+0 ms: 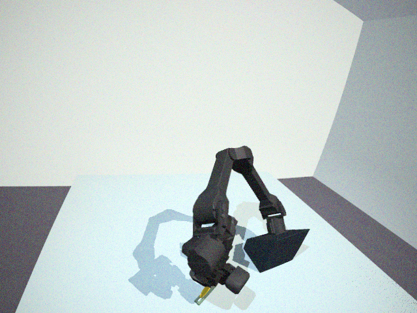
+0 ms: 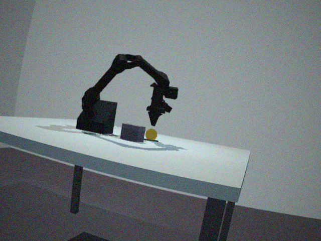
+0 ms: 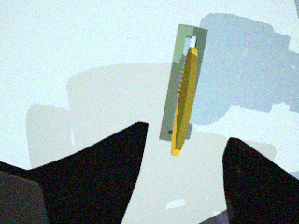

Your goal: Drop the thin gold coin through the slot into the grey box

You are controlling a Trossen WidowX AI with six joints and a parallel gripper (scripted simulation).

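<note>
1. The thin gold disc-shaped coin (image 2: 151, 134) is standing on its edge in the shallow dark-green rectangular holder (image 3: 182, 84), which is lying on the pale blue worktop (image 2: 196, 160). Nothing is lifting or touching the coin.

2. The black parallel-jaw end effector (image 2: 154, 121) is hanging point-down directly above the coin, near it but plainly apart; in the exterior view a gap of wall is showing between its tip and the coin's top edge.

3. The end effector is standing partly open with nothing between its jaws. In the wrist view the two dark fingers are framing a gap, and the coin's thin edge is showing beyond that gap, about midway between the fingers and running roughly across the line between them.

4. The closed grey rectangular box (image 2: 132, 132) is sitting just beside the coin on the arm's base side. Its slotted lid is not showing clearly in any view here; in the top view the arm is covering it.

5. Judging progress: only the approach is looking done. The grasp is not yet made.

6. Left to do, as I judge it: lowering over the coin, closing on its flat faces, lifting it free of the holder, carrying it over the box, lining its edge up with the narrow slot, and releasing.
</note>
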